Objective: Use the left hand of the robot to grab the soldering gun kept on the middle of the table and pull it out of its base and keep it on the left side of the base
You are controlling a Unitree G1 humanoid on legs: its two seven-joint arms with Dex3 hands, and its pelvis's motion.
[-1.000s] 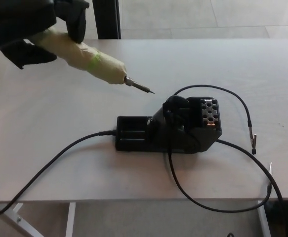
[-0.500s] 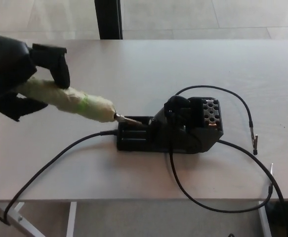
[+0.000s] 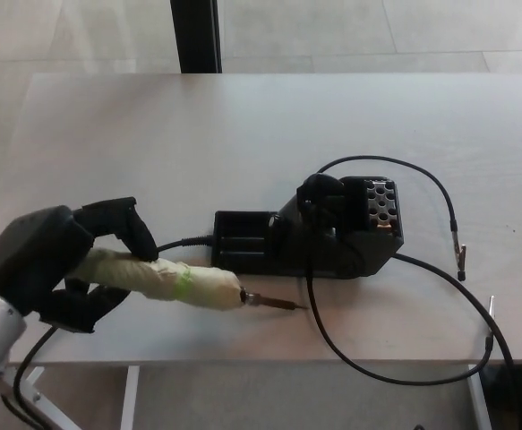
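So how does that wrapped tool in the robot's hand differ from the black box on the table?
The soldering gun is long, thin and wrapped in pale tape with a metal tip; the base is a blocky black box. The gun is held in the left hand near the table's front edge; the base sits untouched at mid-table. Both have black cables attached.

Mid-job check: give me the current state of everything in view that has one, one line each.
left hand: shut on the soldering gun, at the table's front left
soldering gun: out of its base, held near level, tip pointing right in front of the base
base: empty of the gun, sitting mid-table
black cables: slack, looping off the front edge
right hand: not in view
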